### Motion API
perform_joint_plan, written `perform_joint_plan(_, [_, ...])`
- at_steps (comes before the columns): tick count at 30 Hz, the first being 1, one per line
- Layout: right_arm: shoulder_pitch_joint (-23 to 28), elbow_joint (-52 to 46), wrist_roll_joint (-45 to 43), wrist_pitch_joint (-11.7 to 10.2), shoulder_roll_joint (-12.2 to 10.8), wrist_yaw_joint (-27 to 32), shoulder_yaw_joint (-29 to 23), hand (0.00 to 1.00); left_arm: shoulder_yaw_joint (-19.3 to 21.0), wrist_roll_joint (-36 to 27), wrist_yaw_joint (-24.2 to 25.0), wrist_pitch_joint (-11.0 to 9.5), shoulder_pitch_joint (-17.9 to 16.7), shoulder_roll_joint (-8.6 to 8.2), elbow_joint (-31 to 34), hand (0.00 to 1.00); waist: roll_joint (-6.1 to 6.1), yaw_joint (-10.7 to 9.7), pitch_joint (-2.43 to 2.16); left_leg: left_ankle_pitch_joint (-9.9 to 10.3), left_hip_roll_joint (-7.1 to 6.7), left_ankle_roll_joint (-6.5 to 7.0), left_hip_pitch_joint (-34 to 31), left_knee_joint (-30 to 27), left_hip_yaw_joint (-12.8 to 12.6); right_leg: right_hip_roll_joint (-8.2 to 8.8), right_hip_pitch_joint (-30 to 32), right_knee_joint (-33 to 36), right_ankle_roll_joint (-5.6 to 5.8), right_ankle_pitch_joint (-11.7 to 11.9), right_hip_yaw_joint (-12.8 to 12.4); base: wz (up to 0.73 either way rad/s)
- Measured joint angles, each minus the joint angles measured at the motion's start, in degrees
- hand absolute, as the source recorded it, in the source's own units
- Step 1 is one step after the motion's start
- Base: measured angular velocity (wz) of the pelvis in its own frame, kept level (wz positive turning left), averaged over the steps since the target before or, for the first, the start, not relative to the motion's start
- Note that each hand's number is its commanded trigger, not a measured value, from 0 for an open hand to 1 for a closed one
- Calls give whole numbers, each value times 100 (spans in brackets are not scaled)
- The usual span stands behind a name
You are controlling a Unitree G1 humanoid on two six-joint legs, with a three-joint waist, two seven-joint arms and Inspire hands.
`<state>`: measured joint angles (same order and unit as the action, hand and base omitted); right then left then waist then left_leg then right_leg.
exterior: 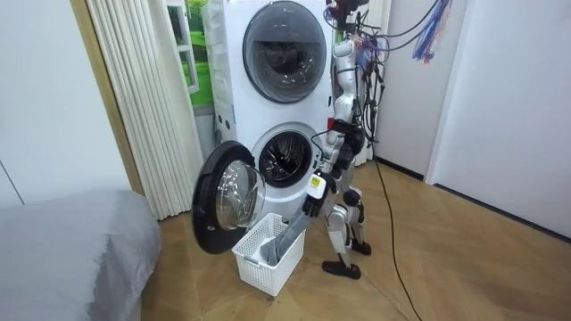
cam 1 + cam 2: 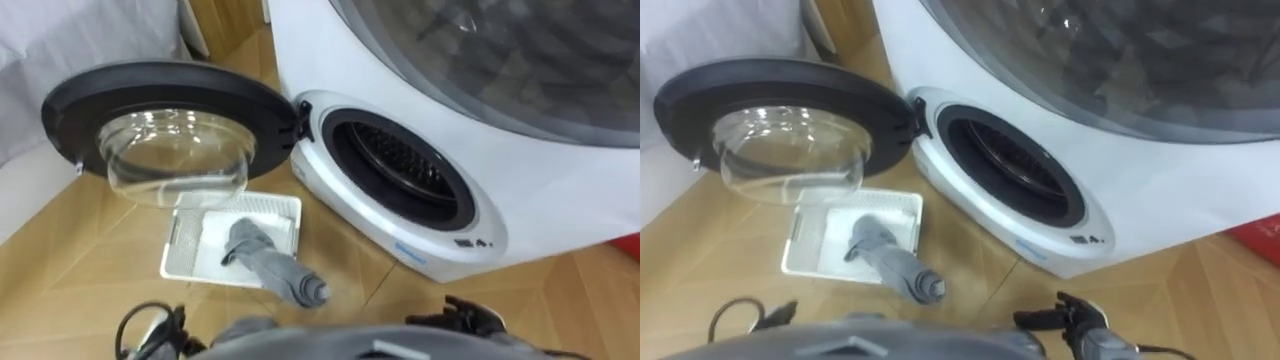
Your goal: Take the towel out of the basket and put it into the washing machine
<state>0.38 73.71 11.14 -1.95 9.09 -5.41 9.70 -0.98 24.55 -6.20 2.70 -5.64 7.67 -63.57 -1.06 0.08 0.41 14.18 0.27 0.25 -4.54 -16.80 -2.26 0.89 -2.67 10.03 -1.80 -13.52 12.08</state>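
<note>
Beside the washer (image 2: pixel 560 190), the rolled towel (image 2: pixel 268 262) leans in the basket (image 2: pixel 182 250); left robot hand (image 2: pixel 160 335) and right robot hand (image 2: pixel 462 318) sit apart from it, both open. Grasp its raised end, lift clear

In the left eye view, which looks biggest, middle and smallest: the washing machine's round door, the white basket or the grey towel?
Biggest: the round door.
Middle: the white basket, clearly smaller than the door.
Smallest: the grey towel, which lies in the basket and pokes out over its rim.
</note>
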Motion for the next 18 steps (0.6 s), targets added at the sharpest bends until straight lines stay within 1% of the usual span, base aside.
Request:
perform_joint_plan(1, [-32,4,-48,1,3,-16,34,0,-14,-2,-11,-27,55,3,-5,0,4,-4,1,-4,-2,5,-29,0,2,3,36,8,0,1,5,5])
perform_joint_plan(3, [-151,4,-139,-16,-29,-46,72,0,-97,38,-135,-178,342,0,-95,0,4,3,14,-40,-5,12,-171,10,0,15,206,89,0,1,7,0])
perform_joint_plan(5, [-206,6,-317,-116,-53,-72,134,0,-195,255,-239,-323,484,-9,-119,0,5,3,18,-55,-6,18,-287,9,-13,10,363,132,0,7,-53,-7])
perform_joint_plan(7, [-319,18,-407,-195,-51,-84,258,0,-285,443,-329,-468,643,-17,-198,0,19,2,38,-87,-15,32,-401,19,-16,16,527,220,0,7,-78,-4])
perform_joint_plan(8, [-420,52,-471,-238,-55,-85,312,0,-385,473,-410,-569,808,-16,-333,0,22,-7,101,-117,-17,43,-453,19,-15,15,629,316,0,6,-75,0])
perform_joint_plan(9, [-497,93,-505,-272,-59,-84,380,0,-478,488,-481,-645,939,-26,-405,0,21,-18,119,-129,-16,46,-538,22,-14,22,764,404,1,6,-79,0])
perform_joint_plan(10, [-534,142,-503,-304,-60,-83,435,0,-525,490,-502,-686,1002,-32,-420,0,19,-24,125,-141,-15,51,-594,16,-11,29,845,454,1,6,-81,0])
perform_joint_plan(12, [-730,242,-529,-348,-60,-61,480,0,-718,629,-607,-812,1307,-83,-581,0,20,-40,147,-197,-20,73,-847,13,-21,84,1215,704,2,5,-93,0])
perform_joint_plan(13, [-808,245,-557,-350,-62,-54,477,0,-732,708,-611,-821,1370,-98,-598,0,16,-44,150,-208,-25,79,-906,11,-17,87,1296,752,2,4,-103,0])
perform_joint_plan(14, [-893,277,-698,-351,-75,-35,477,0,-802,806,-623,-823,1482,-128,-632,0,19,-93,161,-220,-26,88,-1013,-8,0,98,1472,909,3,4,-99,0])
perform_joint_plan(15, [-1013,339,-776,-352,-99,-18,474,0,-884,946,-629,-830,1594,-156,-700,0,32,-148,195,-226,-23,95,-1108,-59,54,110,1678,1176,5,1,-90,-4])
perform_joint_plan(16, [-1054,357,-779,-361,-106,-16,474,0,-926,1017,-631,-831,1662,-168,-742,0,29,-162,210,-227,-10,96,-1154,-83,78,123,1799,1337,5,0,-91,-3])
perform_joint_plan(17, [-1141,361,-769,-403,-111,2,479,0,-996,1136,-634,-835,1789,-186,-764,0,15,-168,238,-227,-14,96,-1290,-158,89,182,2037,1607,5,0,-73,0])
perform_joint_plan(18, [-1213,361,-768,-428,-126,41,490,0,-1044,1198,-667,-852,1946,-209,-806,0,-5,-182,280,-227,-27,96,-1472,-287,87,215,2192,1718,5,0,-83,3])
